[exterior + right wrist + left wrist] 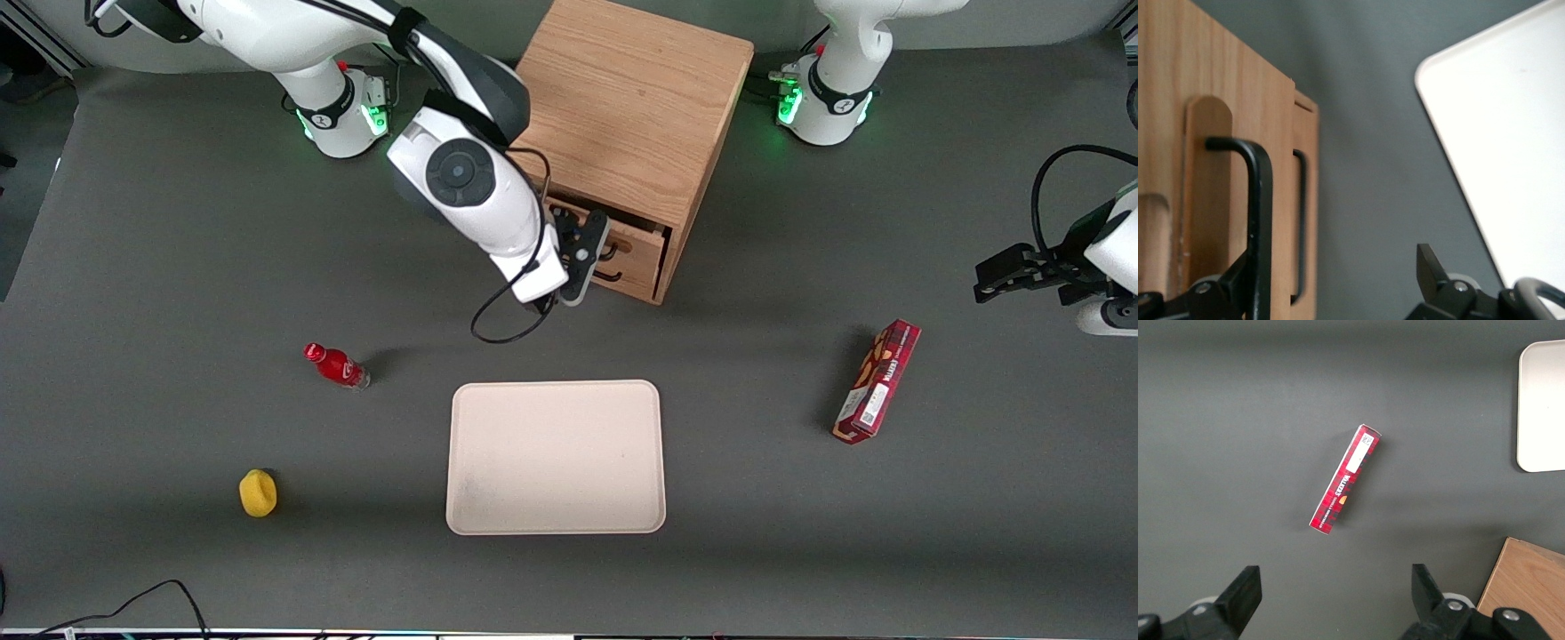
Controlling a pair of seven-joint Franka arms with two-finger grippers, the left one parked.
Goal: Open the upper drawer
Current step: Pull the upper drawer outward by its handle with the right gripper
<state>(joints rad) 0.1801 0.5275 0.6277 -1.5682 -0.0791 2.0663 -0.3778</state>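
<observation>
- Grey table [133, 293] — cabinet [636, 107] stands far from the front camera.
- Upper drawer [633, 238] looks barely out; pulling has hardly begun.
- Gripper [1338, 293], fingers spread, straddles the black handle [1258, 200] — next it must close, then draw outward.

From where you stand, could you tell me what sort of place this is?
Probably a robot manipulation lab: the working arm's gripper is at the light oak upper drawer of a boxy oak cabinet on a grey-covered table.

I count one boxy oak cabinet [636, 107] with two black bar handles [1258, 200], one cream rectangular tray [556, 458], one small red bottle [336, 365], one red carton [877, 382], one yellow rounded lump [258, 493], and one pincer [582, 258] at the cabinet's front.
</observation>
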